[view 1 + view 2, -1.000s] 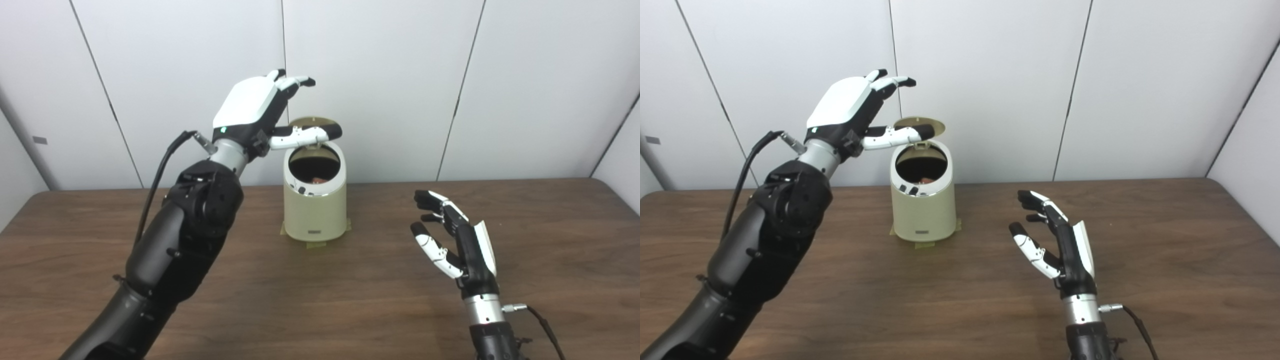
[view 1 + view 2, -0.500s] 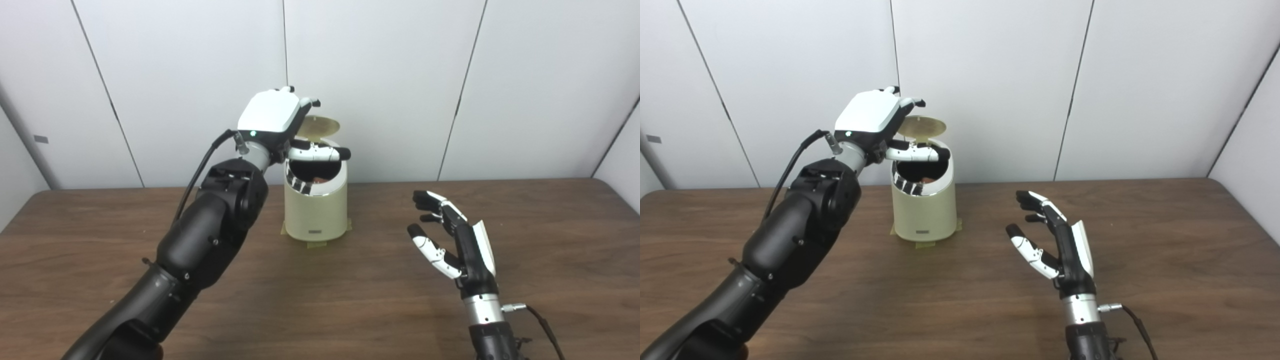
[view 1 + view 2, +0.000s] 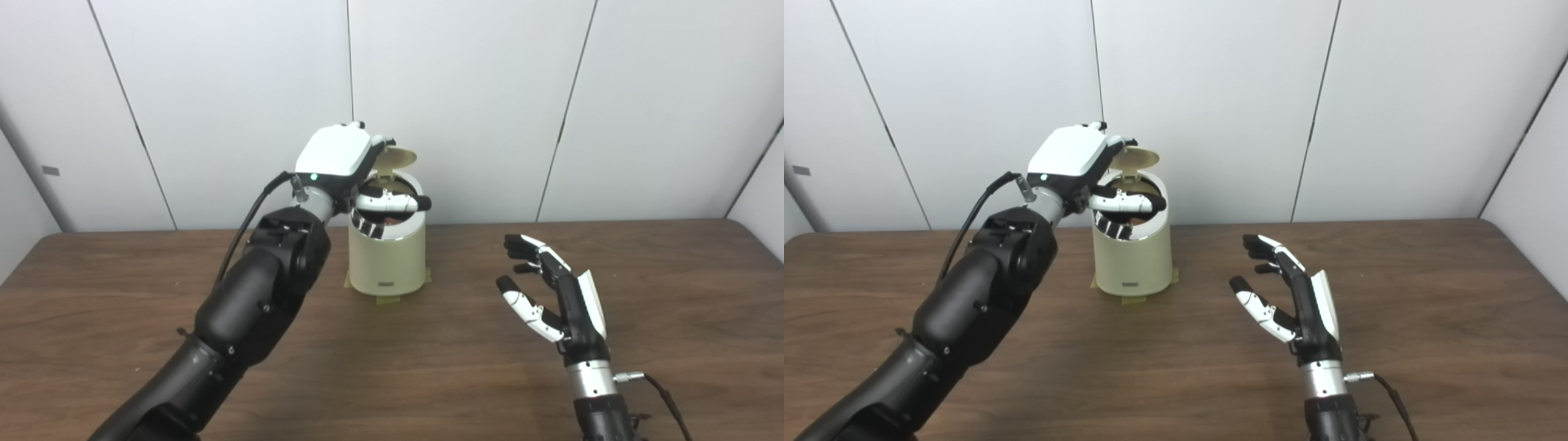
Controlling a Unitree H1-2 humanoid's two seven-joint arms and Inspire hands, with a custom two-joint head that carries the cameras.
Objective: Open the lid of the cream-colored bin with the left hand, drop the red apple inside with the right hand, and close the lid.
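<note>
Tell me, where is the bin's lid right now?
The lid is tipped up at the back of the cream-colored bin, in the middle of the table near the wall. The left hand is right beside it, over the bin's opening.

The left arm reaches up and forward, its left hand (image 3: 340, 160) turned palm-down, fingers (image 3: 378, 139) curled over and thumb stretched out sideways. The right hand (image 3: 554, 300) is raised on an upright wrist, palm facing left, fingers spread and empty.
</note>
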